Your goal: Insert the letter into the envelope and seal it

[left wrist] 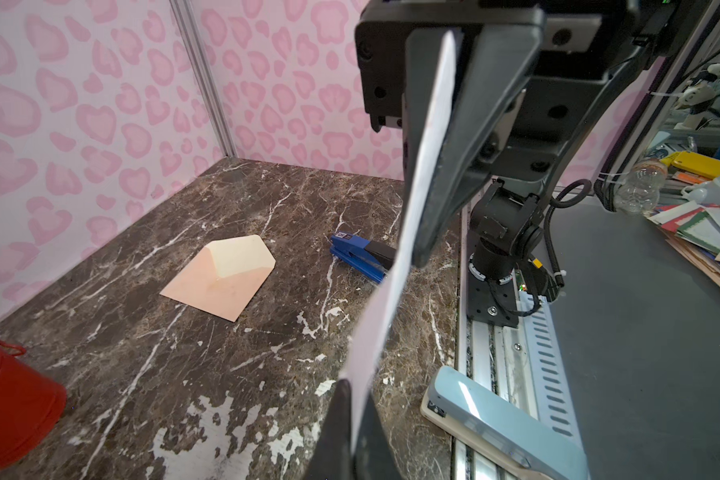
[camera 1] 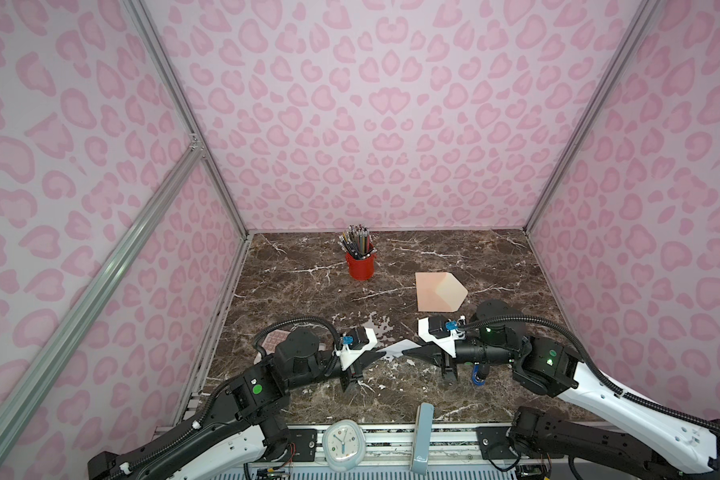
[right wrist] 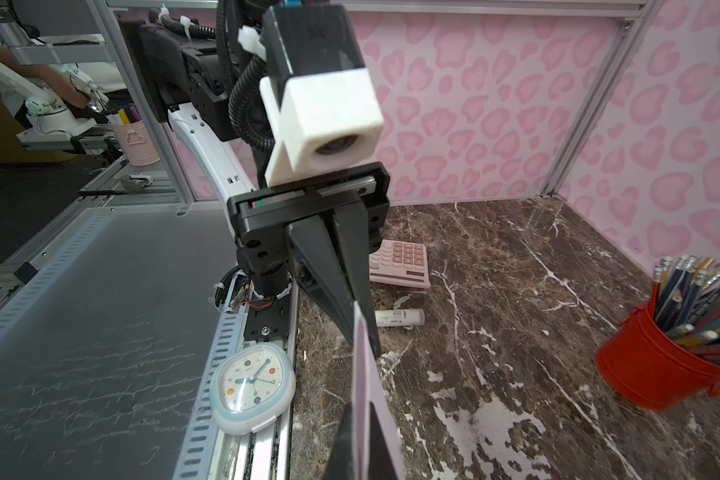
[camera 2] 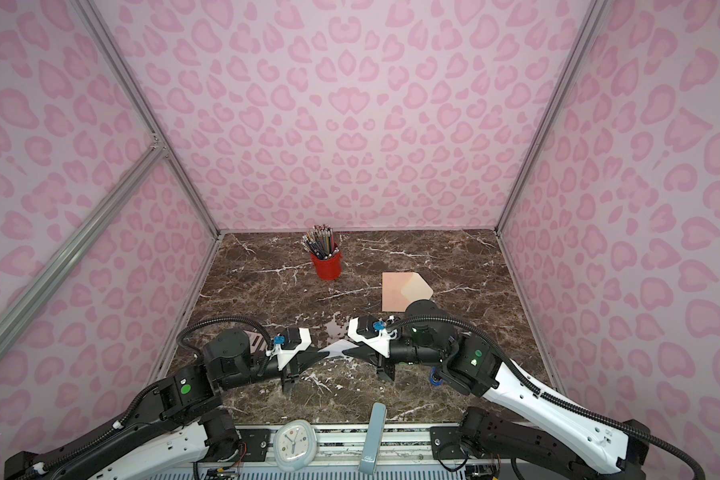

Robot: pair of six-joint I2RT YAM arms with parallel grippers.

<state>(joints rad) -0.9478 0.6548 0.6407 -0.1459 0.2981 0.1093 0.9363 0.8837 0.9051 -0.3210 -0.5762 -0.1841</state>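
Observation:
The letter (camera 1: 398, 348) (camera 2: 341, 347) is a white sheet held in the air over the table's front middle, one end in each gripper. My left gripper (camera 1: 381, 355) (left wrist: 358, 395) is shut on its left end. My right gripper (camera 1: 406, 352) (right wrist: 360, 411) is shut on its right end. Both wrist views show the letter (left wrist: 391, 291) (right wrist: 364, 374) edge-on, running between the two pairs of fingers. The peach-pink envelope (camera 1: 433, 293) (camera 2: 400, 291) (left wrist: 221, 278) lies flat behind the right gripper, its cream flap (camera 1: 452, 291) open and pointing right.
A red cup of pencils (camera 1: 360, 264) (right wrist: 657, 365) stands at the back. A pink calculator (right wrist: 400, 262) and a white glue stick (right wrist: 400, 318) lie under the left arm. A blue stapler (left wrist: 362, 253) lies near the right arm. A clock (camera 1: 344, 444) and a pale blue stapler (camera 1: 422, 432) sit on the front rail.

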